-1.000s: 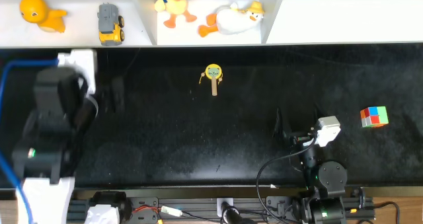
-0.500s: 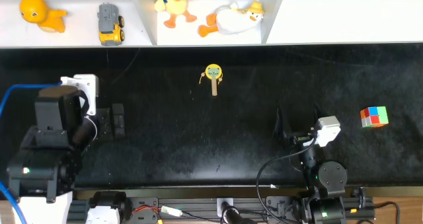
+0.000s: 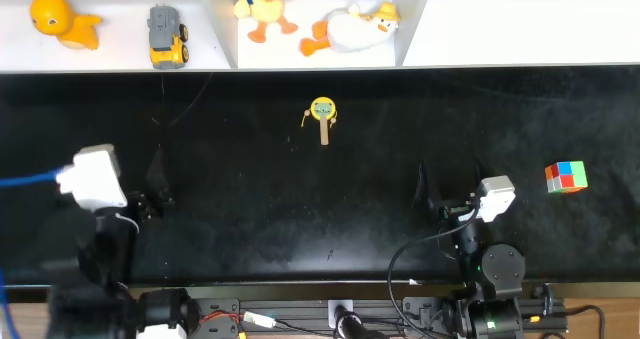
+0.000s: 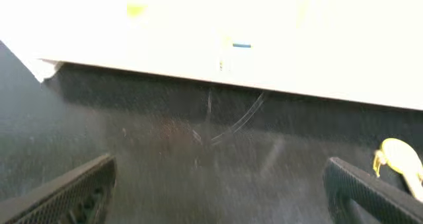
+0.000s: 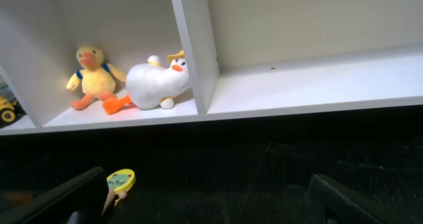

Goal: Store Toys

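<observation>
Black worktop (image 3: 250, 219) fronts a white shelf (image 3: 500, 24) along its far edge. Left claw (image 3: 155, 184) and right claw (image 3: 449, 191) are released, empty. The cube (image 3: 565, 176) lies near the right edge, the rattle (image 3: 323, 117) mid far edge. The right claw should probably centre squarely over the cube before clenching.

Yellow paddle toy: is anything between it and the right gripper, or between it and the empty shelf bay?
Nothing visible. Bare black tabletop lies between the right gripper and the yellow paddle toy, and on to the empty right bay.
</observation>
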Available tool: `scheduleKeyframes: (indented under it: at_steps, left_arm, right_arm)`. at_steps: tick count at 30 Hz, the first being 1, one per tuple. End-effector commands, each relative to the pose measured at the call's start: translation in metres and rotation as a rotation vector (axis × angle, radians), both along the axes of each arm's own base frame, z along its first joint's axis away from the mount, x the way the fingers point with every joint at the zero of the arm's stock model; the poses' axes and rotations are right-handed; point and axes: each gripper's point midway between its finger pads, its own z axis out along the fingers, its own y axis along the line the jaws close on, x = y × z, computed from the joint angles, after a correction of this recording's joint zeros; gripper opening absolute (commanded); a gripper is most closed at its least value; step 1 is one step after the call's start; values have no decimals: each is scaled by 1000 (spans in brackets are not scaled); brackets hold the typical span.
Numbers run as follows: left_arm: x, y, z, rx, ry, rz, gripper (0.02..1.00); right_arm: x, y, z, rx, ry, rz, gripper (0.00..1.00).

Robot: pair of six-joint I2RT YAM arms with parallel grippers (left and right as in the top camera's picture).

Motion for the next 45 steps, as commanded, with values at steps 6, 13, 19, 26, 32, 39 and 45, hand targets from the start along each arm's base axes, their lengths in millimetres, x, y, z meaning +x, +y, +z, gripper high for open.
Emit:
scheduleKeyframes:
  at_steps: [6,13,19,26,32,39,45]
  left_arm:
    - [12,8,-59,-21,-250,39,996]
    - [16,13,-81,-86,-352,83,998]
    - [12,17,-84,-82,-350,105,998]
    - [12,15,-90,-83,-325,95,998]
    - [12,15,-90,-83,-325,96,998]
    - [12,15,-90,-83,-325,96,998]
    - [12,15,-90,-83,-325,95,998]
  right_arm:
    - [0,2,-3,-5,-2,12,996]
    - [0,2,-3,-5,-2,12,996]
    - [0,2,-3,-5,-2,12,996]
    - [0,2,-3,-5,-2,12,996]
    - [0,2,-3,-5,-2,12,996]
    - [0,2,-3,-5,-2,12,996]
    - [0,2,-3,-5,-2,12,996]
